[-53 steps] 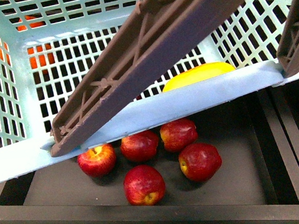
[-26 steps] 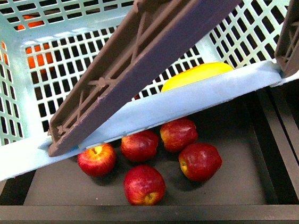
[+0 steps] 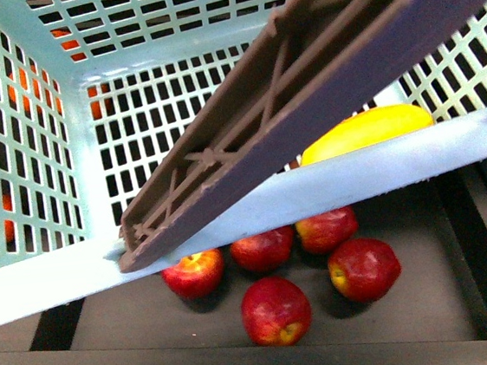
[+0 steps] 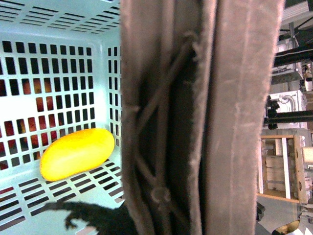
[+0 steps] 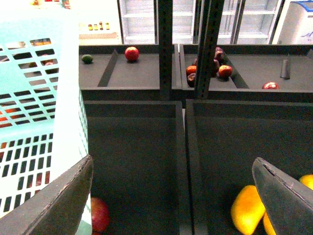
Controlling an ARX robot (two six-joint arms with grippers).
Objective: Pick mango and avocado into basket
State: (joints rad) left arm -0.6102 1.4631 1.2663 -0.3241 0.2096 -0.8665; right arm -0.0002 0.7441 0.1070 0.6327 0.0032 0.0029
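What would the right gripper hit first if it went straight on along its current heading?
Most likely the bare dark tray floor beside the divider; nothing sits inside the open right gripper. The orange-yellow fruit and basket lie off-line. Depth is unclear.

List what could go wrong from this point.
1. The brown handle lies across the opening of the basket, above the mango; it may block the next drop.
2. The only dark green fruit in view, possibly the avocado, sits on a far shelf: likely a long reach for the open right gripper.
3. Orange-yellow fruits lie close by that gripper; it might take one by mistake.
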